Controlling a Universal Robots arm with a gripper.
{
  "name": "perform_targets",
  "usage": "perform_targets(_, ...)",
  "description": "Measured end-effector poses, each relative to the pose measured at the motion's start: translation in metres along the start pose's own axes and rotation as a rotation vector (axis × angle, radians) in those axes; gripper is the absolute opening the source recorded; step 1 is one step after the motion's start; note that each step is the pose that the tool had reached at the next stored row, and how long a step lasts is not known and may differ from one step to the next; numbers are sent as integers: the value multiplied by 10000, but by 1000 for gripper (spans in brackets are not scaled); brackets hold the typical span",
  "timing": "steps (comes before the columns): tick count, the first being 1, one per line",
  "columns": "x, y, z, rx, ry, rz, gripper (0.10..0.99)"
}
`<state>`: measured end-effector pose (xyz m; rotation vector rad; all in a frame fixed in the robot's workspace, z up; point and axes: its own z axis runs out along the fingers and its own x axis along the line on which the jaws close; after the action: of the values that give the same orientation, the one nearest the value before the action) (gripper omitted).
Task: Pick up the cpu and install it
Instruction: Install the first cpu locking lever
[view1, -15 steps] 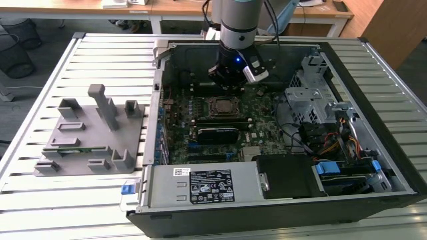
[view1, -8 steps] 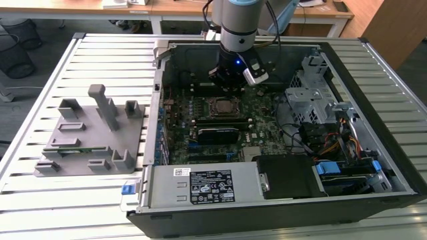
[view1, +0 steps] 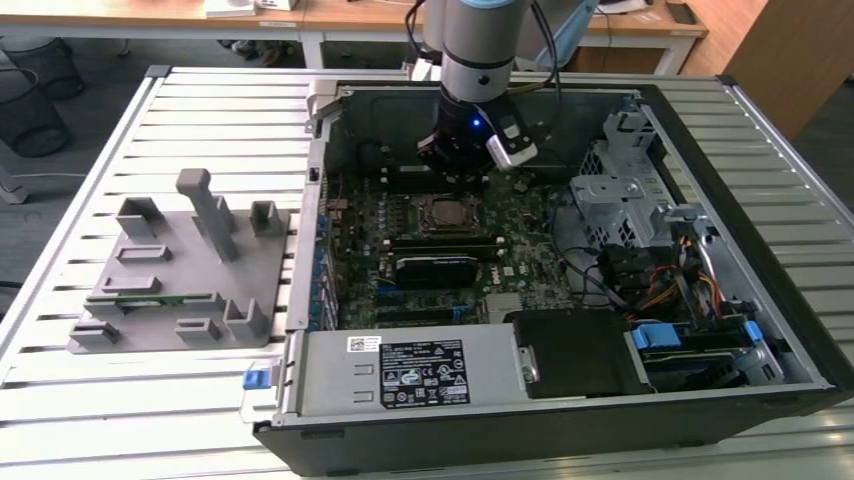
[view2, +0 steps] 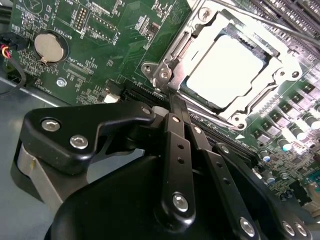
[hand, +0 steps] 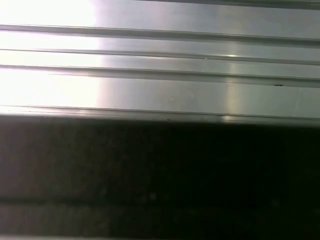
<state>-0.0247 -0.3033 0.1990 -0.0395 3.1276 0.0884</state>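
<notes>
The gripper (view1: 461, 165) hangs inside the open computer case (view1: 747, 330), just above the socket (view1: 445, 212) in the middle of the motherboard (view1: 534, 225). Its black links partly cover the fingertips, but it is shut. In the second wrist view the cpu (view2: 226, 71) sits in the socket's metal frame (view2: 167, 67), shiny and washed out. The white labels on the power box (view1: 400, 372) are too small to read.

Three cameras: one high and wide, two riding the arm.
The exterior view looks steeply down on the slatted tabletop (view1: 200, 400) and the open computer case (view1: 747, 300). The second wrist view sits close above the motherboard (view2: 100, 45), past the pincer (view2: 175, 107), sharing the socket (view2: 225, 70) with the exterior view. The first wrist view faces metal slats (hand: 160, 75) close up.
</notes>
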Motion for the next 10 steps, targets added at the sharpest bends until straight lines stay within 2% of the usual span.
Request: perform_targets(10, 0, -1, 3, 123, 5, -2, 106)
